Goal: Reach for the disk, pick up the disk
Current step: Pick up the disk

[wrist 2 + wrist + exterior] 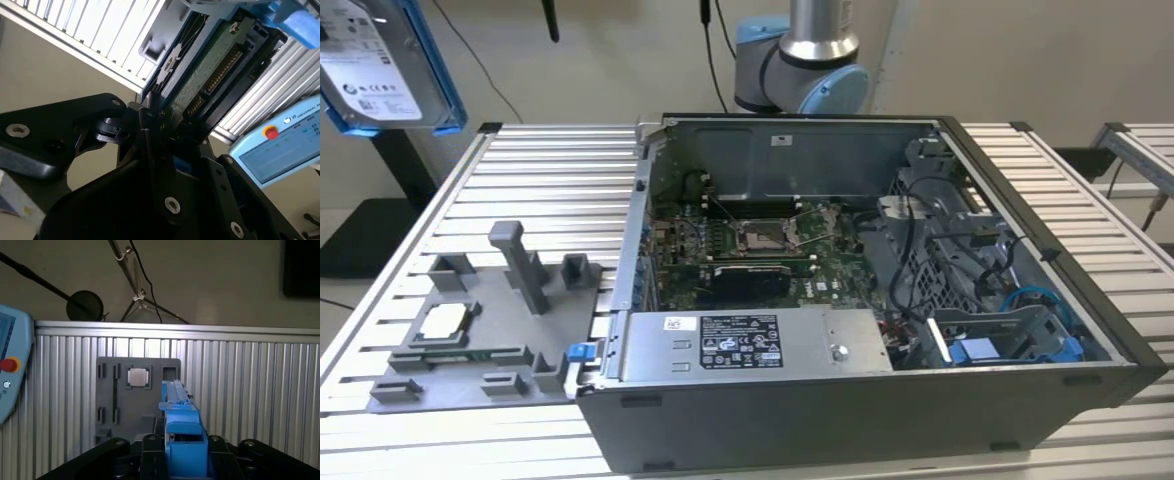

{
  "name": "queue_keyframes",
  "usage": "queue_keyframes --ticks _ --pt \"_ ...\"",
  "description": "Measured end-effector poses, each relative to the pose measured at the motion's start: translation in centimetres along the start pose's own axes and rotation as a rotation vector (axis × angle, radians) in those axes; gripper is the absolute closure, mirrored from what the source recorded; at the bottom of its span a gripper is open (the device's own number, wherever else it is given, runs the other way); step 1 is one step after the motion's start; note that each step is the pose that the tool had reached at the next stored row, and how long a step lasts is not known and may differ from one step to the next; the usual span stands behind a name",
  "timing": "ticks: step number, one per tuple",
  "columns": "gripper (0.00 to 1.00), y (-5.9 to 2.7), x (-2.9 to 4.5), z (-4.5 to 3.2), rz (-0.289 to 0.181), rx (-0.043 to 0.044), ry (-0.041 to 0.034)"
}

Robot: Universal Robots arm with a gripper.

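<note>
**Clamped in the gripper: the disk, up off the table**

Shut, in the second wrist view, on one end of the disk (210,65), with the gripper (159,122) narrowed to the drive's thickness and black fingers (148,135) pressed against its two flat sides. Holds it edge-on, showing the green circuit board and a row of connector pins, with the blue bracket (300,22) at the far end.

Seen in the first wrist view as a slim upright edge, bracket (185,435) foremost, rising from between the black linkages of the gripper (184,456). Well apart from the slatted table (250,390) behind it. Lined up in that picture just beside a grey fixture tray (140,407) carrying a small square chip (137,376). Off to one edge, part of a light-blue pendant (10,365) with a red button.

Found in the exterior view at the upper left corner, clear of the table (547,190): disk (380,70) with its white label facing the camera and blue bracket (443,80) along its sides. Below, toward the exterior view's left, the tray (480,345) with the chip (444,320) resting in it. To the exterior view's right of that, the open computer case (854,420), with its blue bay (1014,345) near the front right corner. Behind the case, the arm (801,60).
</note>
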State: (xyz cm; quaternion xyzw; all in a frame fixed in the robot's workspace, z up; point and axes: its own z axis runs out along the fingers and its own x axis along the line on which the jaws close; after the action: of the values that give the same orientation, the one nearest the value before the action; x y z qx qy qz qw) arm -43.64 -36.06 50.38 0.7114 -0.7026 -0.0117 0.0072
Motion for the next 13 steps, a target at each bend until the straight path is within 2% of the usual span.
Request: queue_keyframes --ticks 5,13 --pt "1.0 0.02 -0.01 -0.89 0.0 -0.0001 0.0001" --pt "1.0 0.05 -0.01 -1.75 0.0 0.0 0.0001"
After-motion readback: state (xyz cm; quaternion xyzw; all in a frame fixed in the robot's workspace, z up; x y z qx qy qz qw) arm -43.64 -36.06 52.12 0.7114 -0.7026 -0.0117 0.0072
